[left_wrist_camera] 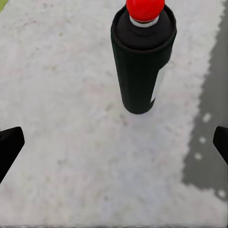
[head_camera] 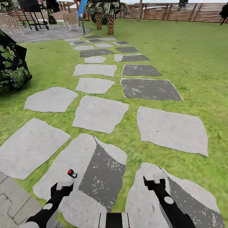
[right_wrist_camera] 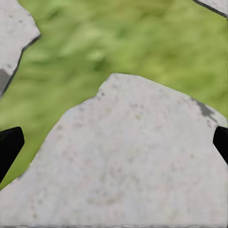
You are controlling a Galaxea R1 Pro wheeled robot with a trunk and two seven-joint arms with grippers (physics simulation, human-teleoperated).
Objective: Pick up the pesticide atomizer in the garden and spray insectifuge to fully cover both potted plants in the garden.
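A small black cylindrical spray can with a round red cap, the pesticide atomizer (head_camera: 72, 173), stands upright on a pale grey flagstone (head_camera: 76, 177) of the stepping-stone path, just in front of the left hand (head_camera: 62, 186). In the left wrist view the atomizer (left_wrist_camera: 142, 61) rises ahead of the hand, with the 2 black fingertips (left_wrist_camera: 9, 147) spread wide at either edge and nothing between them: the left hand is open and apart from the can. A darker grey patch of the same stone lies beside the can.

The right hand (head_camera: 155, 181) hovers over another pale flagstone (head_camera: 148, 202) at the lower right of the head view. In the right wrist view its fingertips (right_wrist_camera: 9, 145) also sit far apart over bare stone (right_wrist_camera: 123, 166) and green grass (right_wrist_camera: 133, 42), so this hand is open and holds nothing.

The path of irregular light and dark grey slabs runs away across the green lawn (head_camera: 196, 63) toward a round grey paved patio (head_camera: 47, 33), where woven chairs (head_camera: 11, 22) and a black wheeled stand (head_camera: 33, 12) are set. 2 palms with scaly brown trunks (head_camera: 110, 23) stand beyond the path, and a brown slatted wooden fence (head_camera: 177, 12) closes the far side. A dark leafy shrub (head_camera: 12, 68) sits at the left edge.
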